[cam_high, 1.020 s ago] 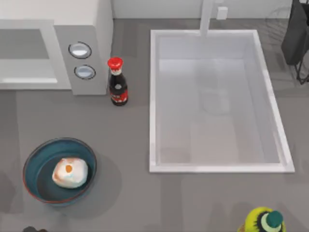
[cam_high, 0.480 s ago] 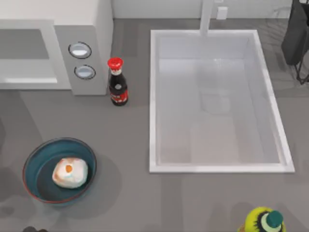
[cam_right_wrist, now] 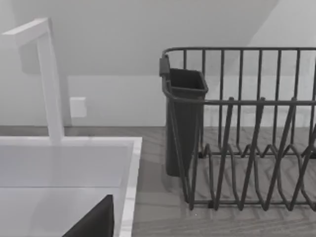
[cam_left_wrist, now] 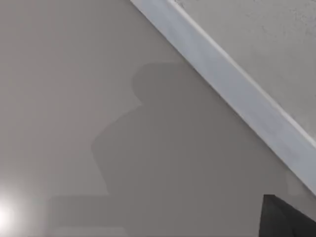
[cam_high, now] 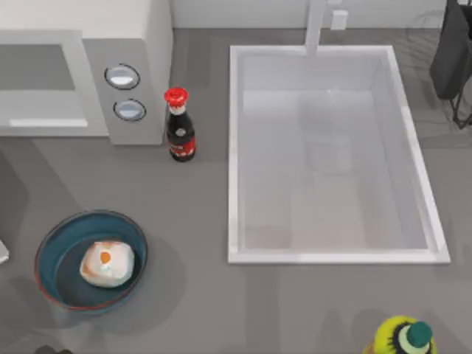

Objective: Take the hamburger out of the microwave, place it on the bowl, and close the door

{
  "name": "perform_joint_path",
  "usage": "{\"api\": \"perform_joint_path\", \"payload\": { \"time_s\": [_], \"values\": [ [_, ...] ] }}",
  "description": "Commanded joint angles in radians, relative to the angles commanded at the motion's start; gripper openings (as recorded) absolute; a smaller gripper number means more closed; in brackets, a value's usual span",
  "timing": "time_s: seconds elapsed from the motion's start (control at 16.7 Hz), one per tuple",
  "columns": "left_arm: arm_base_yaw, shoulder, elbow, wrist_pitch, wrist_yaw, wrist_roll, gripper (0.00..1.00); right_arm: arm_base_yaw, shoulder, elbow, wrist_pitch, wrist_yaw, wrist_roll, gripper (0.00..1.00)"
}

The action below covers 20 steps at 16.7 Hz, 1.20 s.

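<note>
A dark part of the left claw [cam_left_wrist: 286, 219] is seen close above the grey worktop [cam_left_wrist: 74, 98], beside a pale white strip [cam_left_wrist: 232, 89]; its state cannot be told. Farther off, the hamburger [cam_high: 107, 263] is seated inside the bowl [cam_high: 55, 251]. Beyond that stands a soy-sauce bottle [cam_high: 179, 125], whose red label is too small to be read, just beside the microwave [cam_high: 140, 44] and its door [cam_high: 82, 81]. The right claw [cam_right_wrist: 94, 222], its state likewise not to be told, is held short of the sink [cam_right_wrist: 64, 163], with the faucet [cam_right_wrist: 49, 79] and a dish rack [cam_right_wrist: 247, 123] beyond it.
</note>
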Motion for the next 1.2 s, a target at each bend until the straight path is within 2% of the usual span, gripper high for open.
{"api": "perform_joint_path", "payload": {
  "time_s": [0.24,0.54,0.66,0.84,1.2],
  "values": [
    [-0.140,-0.119,-0.091,0.028,-0.092,-0.129,0.00,0.000,0.000,0.000,0.000,0.000,0.000,1.00],
    [-0.148,-0.123,-0.096,0.028,-0.097,-0.139,0.00,0.000,0.000,0.000,0.000,0.000,0.000,1.00],
    [-0.184,-0.126,-0.099,0.028,-0.125,-0.168,0.00,0.000,0.000,0.000,0.000,0.000,0.000,1.00],
    [-0.307,-0.142,-0.110,0.030,-0.211,-0.259,0.00,0.000,0.000,0.000,0.000,0.000,0.000,1.00],
    [-0.645,-0.205,-0.145,0.035,-0.432,-0.491,0.00,0.000,0.000,0.000,0.000,0.000,0.000,1.00]
  ]
}}
